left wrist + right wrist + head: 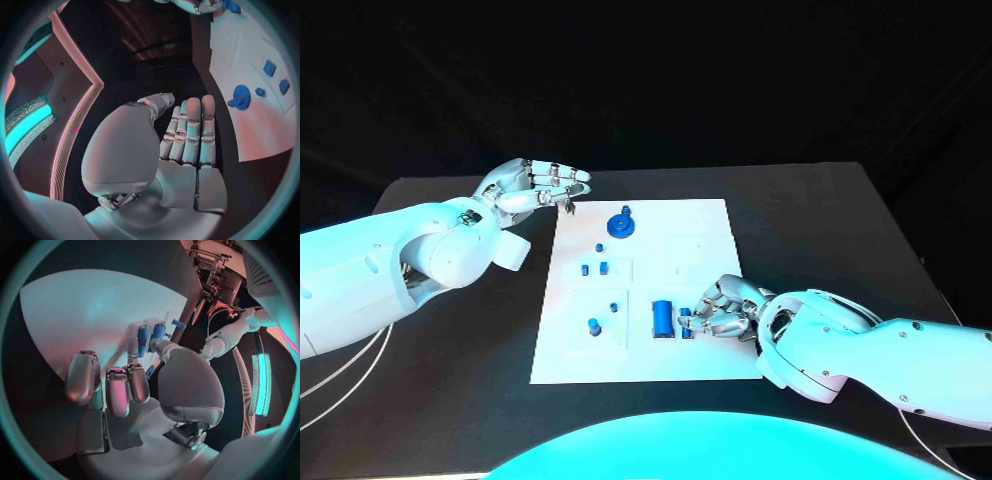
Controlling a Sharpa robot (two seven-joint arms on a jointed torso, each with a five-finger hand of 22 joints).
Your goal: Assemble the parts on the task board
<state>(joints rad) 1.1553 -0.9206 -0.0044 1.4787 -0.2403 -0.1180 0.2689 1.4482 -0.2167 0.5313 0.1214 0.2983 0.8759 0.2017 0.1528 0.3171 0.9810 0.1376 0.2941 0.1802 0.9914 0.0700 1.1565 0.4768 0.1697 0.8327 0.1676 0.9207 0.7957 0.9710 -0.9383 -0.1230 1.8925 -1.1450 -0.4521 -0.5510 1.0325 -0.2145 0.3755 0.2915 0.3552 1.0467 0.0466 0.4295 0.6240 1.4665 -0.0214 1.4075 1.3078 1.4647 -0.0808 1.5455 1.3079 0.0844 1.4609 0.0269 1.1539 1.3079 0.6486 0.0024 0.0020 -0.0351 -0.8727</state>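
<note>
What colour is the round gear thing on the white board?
Blue. The gear on the task board shows best in the head view.

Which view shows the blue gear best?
The head view: the blue gear sits unobstructed near the task board's far end. The left wrist view shows it at an angle; the right wrist view doesn't clearly show it.

My left hand (538,186) hovers at the eleven o'clock corner of the flat white rectangular task board (704,235). A round blue gear-shaped part (625,225) stands toward twelve. My right hand (721,310) rests at five o'clock, beside a blue cylindrical part (662,316).
</note>
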